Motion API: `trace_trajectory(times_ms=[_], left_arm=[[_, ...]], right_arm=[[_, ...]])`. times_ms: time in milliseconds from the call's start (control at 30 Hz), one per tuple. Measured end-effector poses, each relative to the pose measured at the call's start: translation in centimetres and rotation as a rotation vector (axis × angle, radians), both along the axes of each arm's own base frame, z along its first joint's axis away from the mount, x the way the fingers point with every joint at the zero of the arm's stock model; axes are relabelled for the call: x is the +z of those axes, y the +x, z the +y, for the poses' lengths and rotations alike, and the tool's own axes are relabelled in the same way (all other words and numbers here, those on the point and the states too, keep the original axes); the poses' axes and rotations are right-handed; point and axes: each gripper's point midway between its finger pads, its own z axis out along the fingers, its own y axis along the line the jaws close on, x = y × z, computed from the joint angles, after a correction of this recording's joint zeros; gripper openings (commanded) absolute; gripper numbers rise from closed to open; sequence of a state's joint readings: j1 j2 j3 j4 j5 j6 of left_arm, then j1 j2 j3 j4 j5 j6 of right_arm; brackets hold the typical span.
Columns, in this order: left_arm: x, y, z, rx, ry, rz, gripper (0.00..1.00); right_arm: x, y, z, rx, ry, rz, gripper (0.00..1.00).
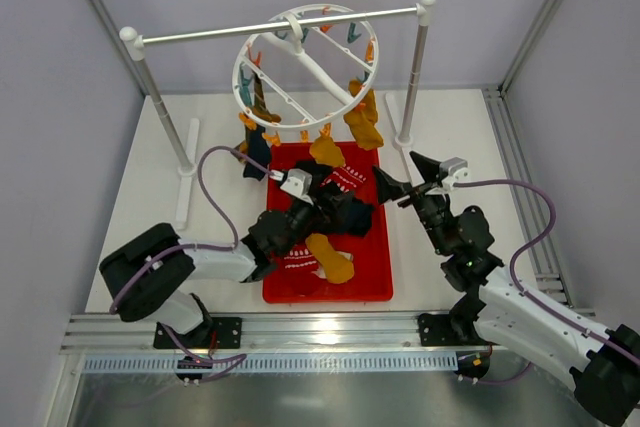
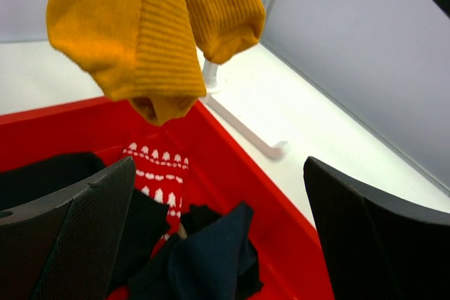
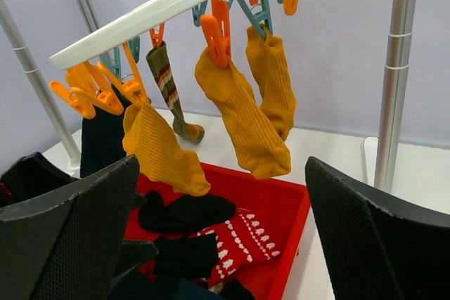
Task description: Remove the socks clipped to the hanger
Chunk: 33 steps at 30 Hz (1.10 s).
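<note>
your left gripper [image 2: 219, 166] is hovering wide open and empty over the red tray [image 1: 372, 285]. your right gripper [image 3: 221, 163] is gaping empty too, facing the socks [image 3: 242, 114], which are dangling clipped to the hanger [image 3: 140, 22]

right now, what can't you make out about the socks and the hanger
- Left wrist view: the mustard-yellow ribbed socks run past the top edge, so their attachment is unseen.
- Top view: the left arm covers part of the red plastic tray, so its contents cannot be counted.
- Right wrist view: the upper part of the white plastic ring hanger is cut off by the top edge.
</note>
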<state>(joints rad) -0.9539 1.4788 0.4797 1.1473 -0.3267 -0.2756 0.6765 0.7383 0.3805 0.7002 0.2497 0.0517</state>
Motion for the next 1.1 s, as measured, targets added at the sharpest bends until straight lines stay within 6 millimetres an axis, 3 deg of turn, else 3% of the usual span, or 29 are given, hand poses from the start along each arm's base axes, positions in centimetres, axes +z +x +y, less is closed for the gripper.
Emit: trace_trajectory(times_ms=[333, 600, 900, 1000, 1100], left_arm=[[-1.1, 3.7, -2.0, 0.105, 0.019, -0.034, 1.00], [-2.5, 5.4, -1.8, 0.195, 0.086, -0.054, 0.83], [-1.4, 6.5, -1.5, 0.262, 0.097, -0.084, 0.79], [-1.2, 6.7, -1.3, 0.278, 0.103, -0.092, 0.75], [-0.9, 6.9, -1.1, 0.296, 0.101, -0.094, 0.59]], right_arm=[[0.5, -0.6, -0.2, 0.020, 0.010, -0.026, 1.00], [0.5, -0.7, 0.2, 0.043, 0.001, -0.033, 1.00], [0.6, -0.9, 0.7, 0.070, -0.008, -0.045, 1.00], [0.6, -1.0, 0.8, 0.078, -0.010, -0.048, 1.00], [0.5, -1.0, 0.9, 0.085, -0.012, -0.050, 1.00]])
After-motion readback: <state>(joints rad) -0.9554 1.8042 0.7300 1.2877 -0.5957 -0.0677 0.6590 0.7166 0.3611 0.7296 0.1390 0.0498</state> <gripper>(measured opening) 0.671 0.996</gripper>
